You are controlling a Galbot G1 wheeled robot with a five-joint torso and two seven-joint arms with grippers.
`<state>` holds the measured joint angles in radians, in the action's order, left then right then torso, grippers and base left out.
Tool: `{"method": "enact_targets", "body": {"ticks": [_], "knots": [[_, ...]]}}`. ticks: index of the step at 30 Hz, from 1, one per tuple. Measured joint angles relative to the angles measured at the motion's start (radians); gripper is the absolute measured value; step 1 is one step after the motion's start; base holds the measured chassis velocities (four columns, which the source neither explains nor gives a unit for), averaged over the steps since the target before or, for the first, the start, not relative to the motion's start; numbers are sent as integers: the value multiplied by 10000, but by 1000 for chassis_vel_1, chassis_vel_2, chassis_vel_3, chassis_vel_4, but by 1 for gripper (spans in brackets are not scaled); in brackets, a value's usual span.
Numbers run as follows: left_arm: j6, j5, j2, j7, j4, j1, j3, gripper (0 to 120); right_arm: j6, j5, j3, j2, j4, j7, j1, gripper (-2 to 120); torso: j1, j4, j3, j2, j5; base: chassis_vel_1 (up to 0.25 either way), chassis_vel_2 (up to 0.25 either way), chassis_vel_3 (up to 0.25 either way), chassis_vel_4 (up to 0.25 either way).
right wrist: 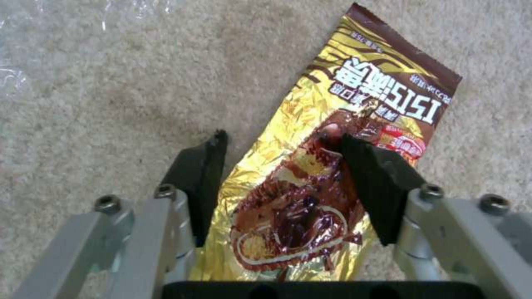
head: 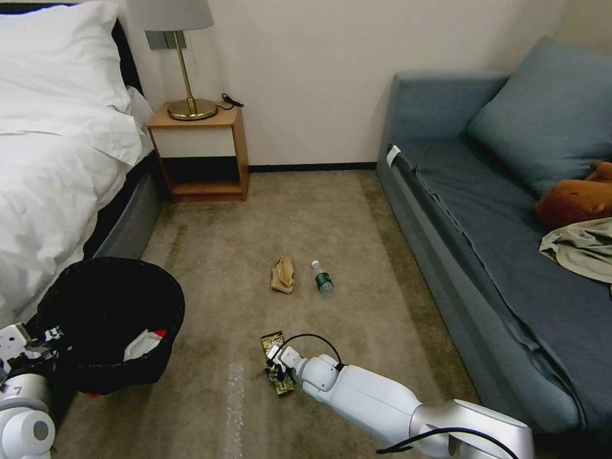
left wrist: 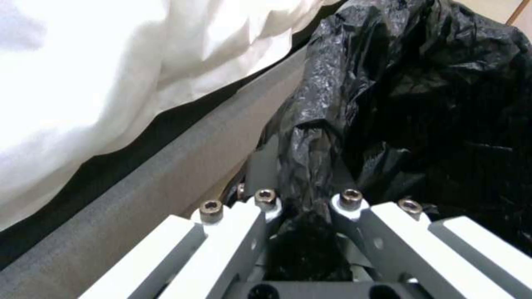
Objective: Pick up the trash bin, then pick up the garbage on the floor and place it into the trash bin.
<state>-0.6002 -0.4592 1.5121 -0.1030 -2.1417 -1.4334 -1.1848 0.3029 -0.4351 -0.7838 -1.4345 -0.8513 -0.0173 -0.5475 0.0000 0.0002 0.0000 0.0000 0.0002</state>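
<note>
Your right gripper (right wrist: 277,143) was down at the carpet (head: 357,210) with its jaws spread, straddling the long gold-brown snack wrapper (right wrist: 332,166); one black pad (right wrist: 382,187) lay over the wrapper's face and the other stood just off its edge, so nothing was gripped. Farther out on the floor, the crumpled tan paper (head: 283,275) and the small bottle (head: 322,278) lay side by side, apart from each other. Your left gripper (left wrist: 302,199) was clamped on the black-bagged rim of the trash bin (head: 108,319), held beside the bed (head: 51,159), with a red-and-white scrap (head: 144,343) inside it.
</note>
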Motion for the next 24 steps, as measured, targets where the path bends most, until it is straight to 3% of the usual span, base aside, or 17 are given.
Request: {"method": "enact_targets", "body": {"ticks": [16, 24], "knots": [[0, 44, 21, 40, 10, 65, 99, 4, -18, -31, -7, 49, 167, -114, 145, 40, 0, -4, 0, 0, -9, 0, 0, 0, 0], [16, 121, 46, 68, 76, 113, 195, 4, -60, -40, -15, 46, 181, -186, 129, 22, 0, 1, 1, 0, -1, 0, 0, 0, 0]]}}
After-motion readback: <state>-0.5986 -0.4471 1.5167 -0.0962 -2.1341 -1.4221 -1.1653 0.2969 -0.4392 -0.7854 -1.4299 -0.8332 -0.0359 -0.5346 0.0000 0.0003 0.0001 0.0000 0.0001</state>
